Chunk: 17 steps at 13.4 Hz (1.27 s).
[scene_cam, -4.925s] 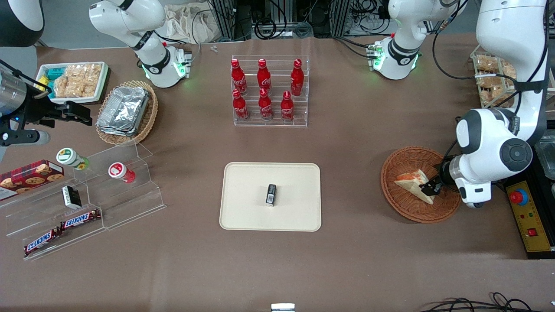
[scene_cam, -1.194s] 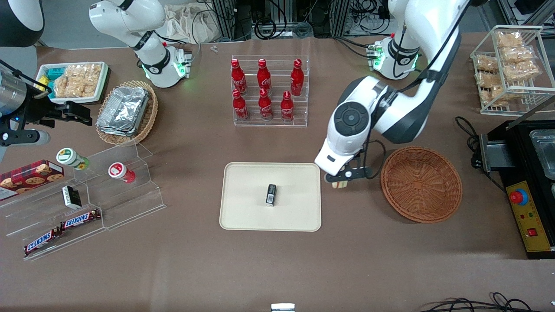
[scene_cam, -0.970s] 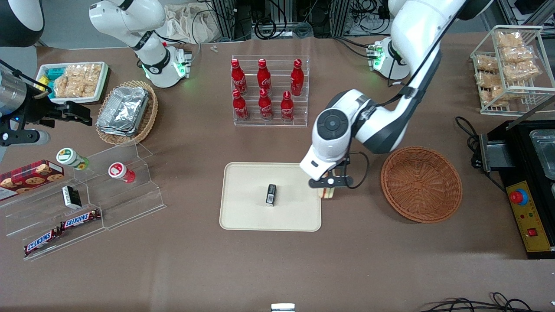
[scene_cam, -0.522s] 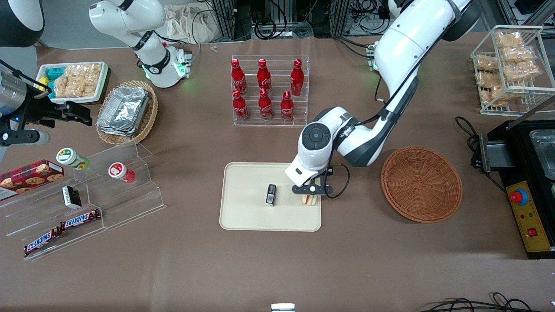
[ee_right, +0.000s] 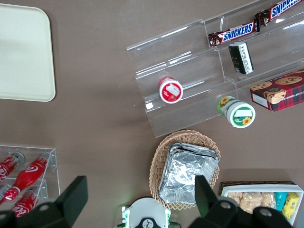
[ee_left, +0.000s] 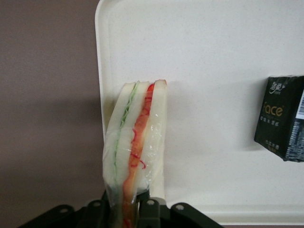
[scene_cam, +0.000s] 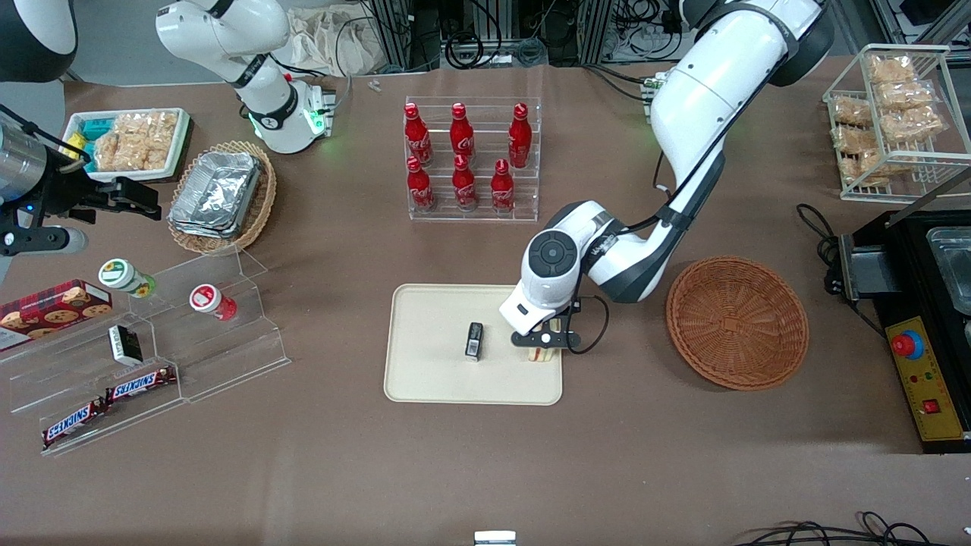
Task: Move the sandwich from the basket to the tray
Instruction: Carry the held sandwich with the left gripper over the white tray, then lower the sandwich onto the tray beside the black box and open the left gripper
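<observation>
Gripper (scene_cam: 543, 340) clamps the sandwich (ee_left: 135, 156) above the tray (scene_cam: 432, 379), mid-table toward the worktop's front edge.

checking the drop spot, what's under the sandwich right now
The cream tray, near its edge. The gripper holds the sandwich on edge above it. Whether its lower edge touches the tray is hidden. A small black packet lies beside.

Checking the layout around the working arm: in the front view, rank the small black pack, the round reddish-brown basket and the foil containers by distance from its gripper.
From the gripper, which holds the sandwich above the tray:
1. Small black pack, on the tray beside it.
2. Basket, toward the working arm's end.
3. Foil containers, toward the parked arm's end.
</observation>
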### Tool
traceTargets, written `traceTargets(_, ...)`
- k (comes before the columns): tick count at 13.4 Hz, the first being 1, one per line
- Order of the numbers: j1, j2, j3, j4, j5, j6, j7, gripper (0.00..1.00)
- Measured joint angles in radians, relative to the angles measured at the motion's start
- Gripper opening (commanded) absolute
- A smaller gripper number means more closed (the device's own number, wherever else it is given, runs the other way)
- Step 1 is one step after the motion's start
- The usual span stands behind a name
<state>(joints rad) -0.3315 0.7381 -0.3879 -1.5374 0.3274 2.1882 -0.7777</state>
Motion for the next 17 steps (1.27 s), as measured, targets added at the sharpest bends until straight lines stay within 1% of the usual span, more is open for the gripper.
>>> traceTargets(4, -0.001, 0.017, 0.000, 0.000, 0.000, 0.000, -0.062, 0.99)
traceTargets(11, 0.002, 0.012, 0.000, 0.024, -0.007, -0.004, -0.076, 0.99)
traceTargets(13, 0.004, -0.002, 0.000, 0.054, -0.059, -0.066, -0.078, 0.99)
traceTargets(15, 0.013, -0.016, 0.000, 0.124, -0.124, -0.212, -0.073, 0.99)
traceTargets(17, 0.039, -0.042, 0.001, 0.198, -0.185, -0.378, -0.033, 0.99)
